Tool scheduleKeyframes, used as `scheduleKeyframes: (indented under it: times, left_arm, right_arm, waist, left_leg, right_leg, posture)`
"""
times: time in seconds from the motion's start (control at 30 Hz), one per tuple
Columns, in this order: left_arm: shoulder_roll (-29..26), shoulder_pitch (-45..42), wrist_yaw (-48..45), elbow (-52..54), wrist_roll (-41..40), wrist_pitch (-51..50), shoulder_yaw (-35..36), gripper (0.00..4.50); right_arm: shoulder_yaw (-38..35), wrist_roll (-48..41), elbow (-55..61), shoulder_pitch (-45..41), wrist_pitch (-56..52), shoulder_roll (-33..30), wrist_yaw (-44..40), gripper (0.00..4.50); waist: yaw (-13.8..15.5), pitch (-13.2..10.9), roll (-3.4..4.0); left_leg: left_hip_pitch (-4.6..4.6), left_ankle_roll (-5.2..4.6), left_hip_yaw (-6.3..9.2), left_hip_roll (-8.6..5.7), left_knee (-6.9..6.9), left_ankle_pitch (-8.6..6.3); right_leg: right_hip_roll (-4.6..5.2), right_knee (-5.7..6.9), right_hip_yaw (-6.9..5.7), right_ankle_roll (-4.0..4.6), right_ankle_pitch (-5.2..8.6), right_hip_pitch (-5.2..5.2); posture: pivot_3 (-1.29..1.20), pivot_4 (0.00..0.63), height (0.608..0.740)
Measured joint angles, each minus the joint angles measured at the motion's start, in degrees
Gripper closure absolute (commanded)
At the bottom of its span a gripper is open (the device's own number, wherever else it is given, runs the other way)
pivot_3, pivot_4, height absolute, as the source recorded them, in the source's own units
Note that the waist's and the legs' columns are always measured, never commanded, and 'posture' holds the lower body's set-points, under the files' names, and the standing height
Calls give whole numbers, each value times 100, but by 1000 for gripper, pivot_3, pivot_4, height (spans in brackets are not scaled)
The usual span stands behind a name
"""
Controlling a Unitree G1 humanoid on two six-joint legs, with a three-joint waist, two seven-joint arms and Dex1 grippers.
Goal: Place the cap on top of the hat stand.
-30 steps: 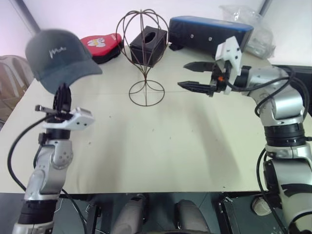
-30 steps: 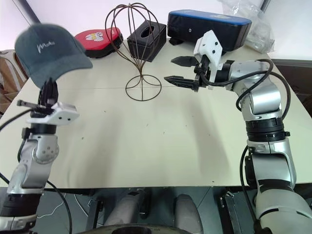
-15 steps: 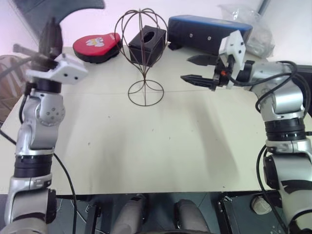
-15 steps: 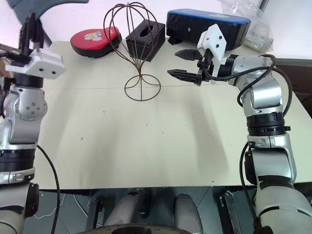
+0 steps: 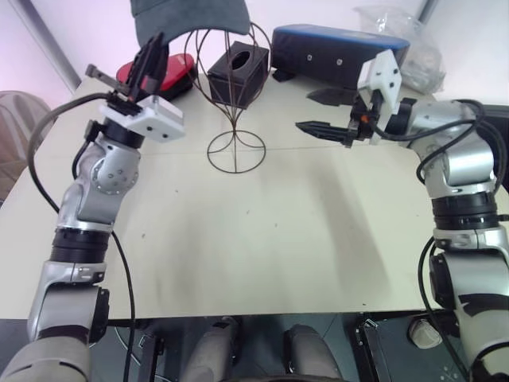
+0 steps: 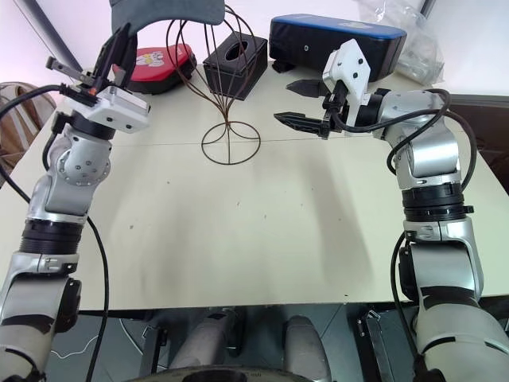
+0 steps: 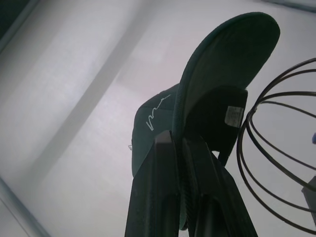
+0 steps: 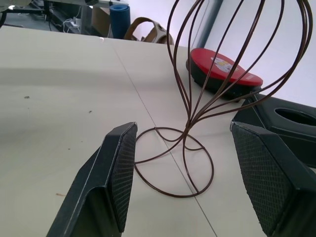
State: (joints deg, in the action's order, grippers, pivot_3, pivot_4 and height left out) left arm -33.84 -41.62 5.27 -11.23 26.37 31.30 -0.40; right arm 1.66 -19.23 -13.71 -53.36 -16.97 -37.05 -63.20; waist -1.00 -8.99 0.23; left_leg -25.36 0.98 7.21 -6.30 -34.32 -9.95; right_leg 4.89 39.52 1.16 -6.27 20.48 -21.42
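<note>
Above the pale surface [image 5: 262,231] I see my left hand [image 5: 147,68] clamped on the cap [image 5: 189,16], beside the hat stand's [image 5: 236,95] cage; right hand [image 5: 326,111] spread apart near it.

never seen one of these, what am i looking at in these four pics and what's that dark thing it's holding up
This is a two-armed humanoid robot standing at a cream table. The two wide pictures come from cameras in its head, looking down over its arms. The other two come from a camera on each wrist, looking along that arm's black two-fingered tool.

The left tool is shut on the edge of a dark slate-blue fabric baseball cap, held up beside the globe-shaped top of a thin brown wire hat stand. The right tool is open and holds nothing, pointing toward the stand from the other side.

Also on the table: a red-and-black padded case, a black cube tissue box and a long dark blue case.
</note>
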Motion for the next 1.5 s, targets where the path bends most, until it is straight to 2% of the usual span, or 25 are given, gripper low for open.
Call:
scheduleKeyframes:
  times: [0.33, 0.73, 1.03, 1.5]
  left_arm:
    - [410, 17, -215, -40, -74, 220, -277, 4453]
    - [340, 855, -396, 602, -7, -103, -246, 4453]
    - [248, 1408, -395, 738, 190, 96, -259, 4453]
    - [141, 1741, -372, 754, 455, 305, -278, 4453]
  right_arm:
    - [-1, 1, 2, 0, 2, 0, 21, 1432]
    - [-2, 29, 4, 0, 3, -6, 38, 1432]
    - [-2, 39, 4, 0, 3, -5, 34, 1432]
    - [-2, 41, 8, 2, 2, -5, 38, 1432]
  waist:
    - [-20, 0, 0]
    - [0, 0, 0]
    - [-4, 0, 0]
    - [4, 0, 0]
  left_leg:
    - [-1, 0, 0, 3, -5, 0]
    - [-2, 1, 0, 4, -11, 1]
    - [-1, 1, 0, 6, -10, 1]
    - [-1, 1, 0, 6, -13, 0]
  right_leg:
    - [-6, 4, 2, -1, 0, -2]
    - [-8, 5, 5, -1, 0, -1]
    - [-9, 6, 8, -1, 0, -1]
    - [-8, 6, 10, -1, 0, 0]
  posture:
    - [0, 150, 740]
    - [0, 150, 740]
    - [0, 150, 740]
    - [0, 150, 740]
